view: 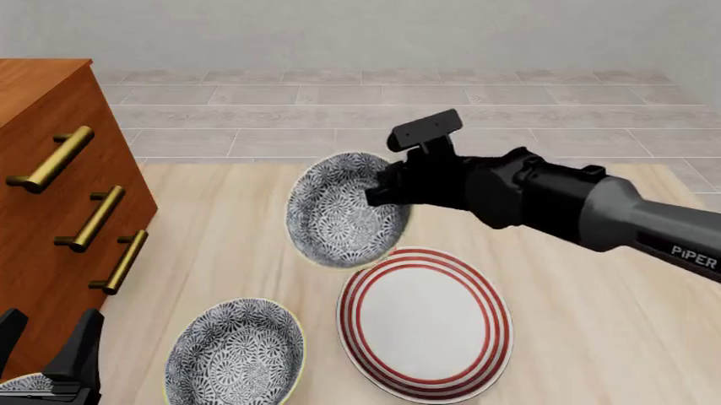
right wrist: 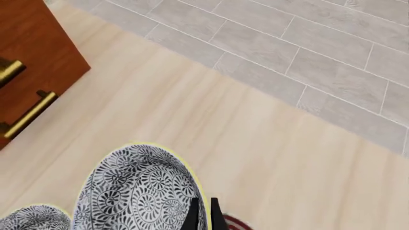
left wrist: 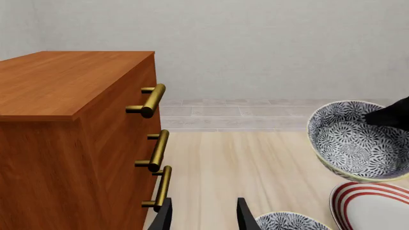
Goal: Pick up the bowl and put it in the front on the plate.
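Note:
My right gripper (view: 381,196) is shut on the rim of the blue-grey floral bowl (view: 338,213) and holds it tilted in the air, just beyond the far edge of the red-ringed plate (view: 423,325). In the right wrist view the fingers (right wrist: 193,216) pinch the rim of the bowl (right wrist: 137,191), and a sliver of the plate (right wrist: 238,223) shows beside them. The left wrist view shows the lifted bowl (left wrist: 357,141) above the plate (left wrist: 377,207). My left gripper (view: 46,350) stands open and empty low at the front left, seen as (left wrist: 204,216) in its own view.
A second floral bowl (view: 235,350) rests on the table left of the plate, and a third bowl (view: 20,384) peeks in at the front left corner. A wooden drawer cabinet (view: 46,126) with brass handles (view: 96,219) stands along the left side.

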